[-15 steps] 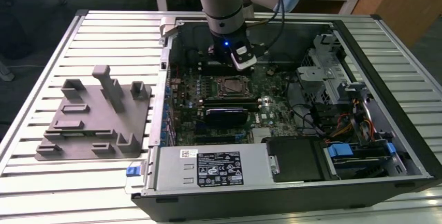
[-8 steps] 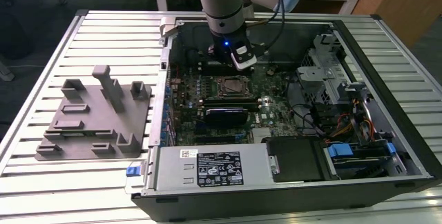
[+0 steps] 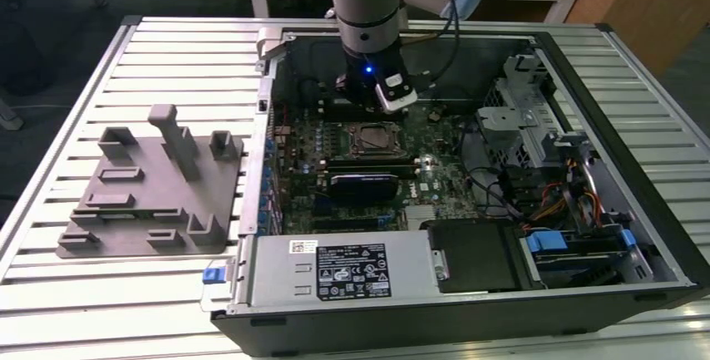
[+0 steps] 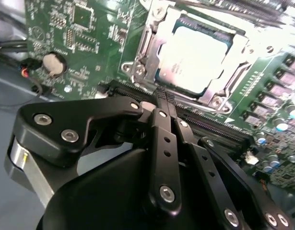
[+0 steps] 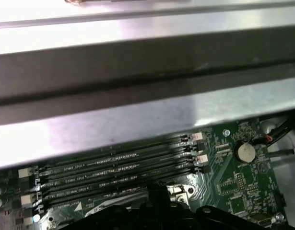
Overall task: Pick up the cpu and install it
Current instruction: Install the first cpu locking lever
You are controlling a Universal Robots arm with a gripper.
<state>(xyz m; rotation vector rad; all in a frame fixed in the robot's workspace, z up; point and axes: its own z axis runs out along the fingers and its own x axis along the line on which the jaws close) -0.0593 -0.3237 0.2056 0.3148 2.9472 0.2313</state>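
The cpu (image 4: 195, 60) already lies in the motherboard socket (image 4: 143, 50), its pale metal top facing up and the socket's metal frame around it — so the placing step looks done, though whether the frame is latched down I cannot tell. In the exterior view the socket (image 3: 372, 137) sits near the middle of the motherboard (image 3: 367, 173), inside the open computer case (image 3: 621, 69), which lies on its side on the slatted table (image 3: 189, 52) so the board faces up and can be reached from above.

The gripper (image 4: 159, 103) hangs just beside the socket, above the row of memory slots (image 5: 113, 165) at the board's far side. In the second wrist view its black fingers (image 4: 161, 143) are drawn together, tips meeting or nearly so, with nothing between them; it holds nothing. In the exterior view the arm (image 3: 367, 2) reaches straight down into the far part of the case, the gripper (image 3: 383, 98) low over the board.

On the exterior view's left, well apart from the case, the grey tray (image 3: 155, 194) with upright blocks rests on the table — no chip is visible on it.
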